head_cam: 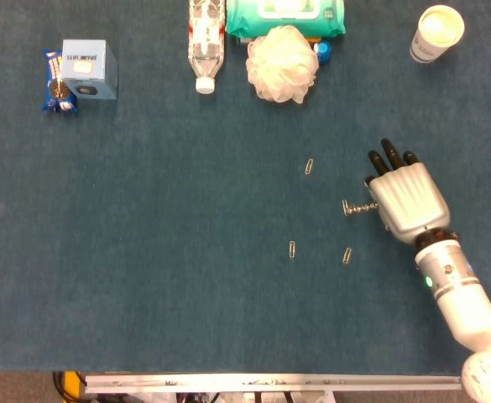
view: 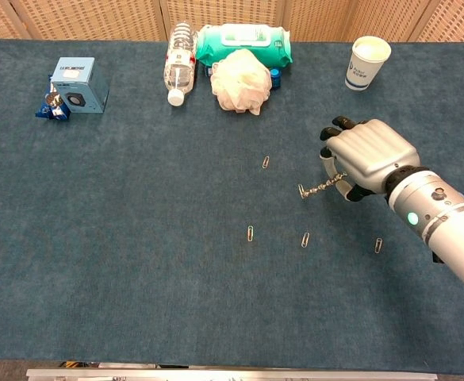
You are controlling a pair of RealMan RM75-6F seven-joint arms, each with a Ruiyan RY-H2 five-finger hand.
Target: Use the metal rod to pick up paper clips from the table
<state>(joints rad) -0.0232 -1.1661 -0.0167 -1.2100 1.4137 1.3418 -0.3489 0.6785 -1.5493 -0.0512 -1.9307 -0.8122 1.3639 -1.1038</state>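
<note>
My right hand [head_cam: 404,195] [view: 366,157] grips a short metal rod [head_cam: 356,208] [view: 317,190] that sticks out to the left, with paper clips clinging at its tip. Three loose paper clips lie on the blue cloth left of and below the rod: one [head_cam: 310,166] [view: 266,162] up-left, one [head_cam: 292,249] [view: 251,234] lower left, one [head_cam: 347,255] [view: 305,239] just below the rod's tip. Another clip [view: 378,245] shows only in the chest view, beside my forearm. My left hand is out of sight.
Along the far edge stand a water bottle [head_cam: 204,38], a wet-wipes pack [head_cam: 285,15], a white bath pouf [head_cam: 282,64] and a paper cup [head_cam: 436,32]. A small blue box [head_cam: 88,69] with a snack packet [head_cam: 55,82] sits far left.
</note>
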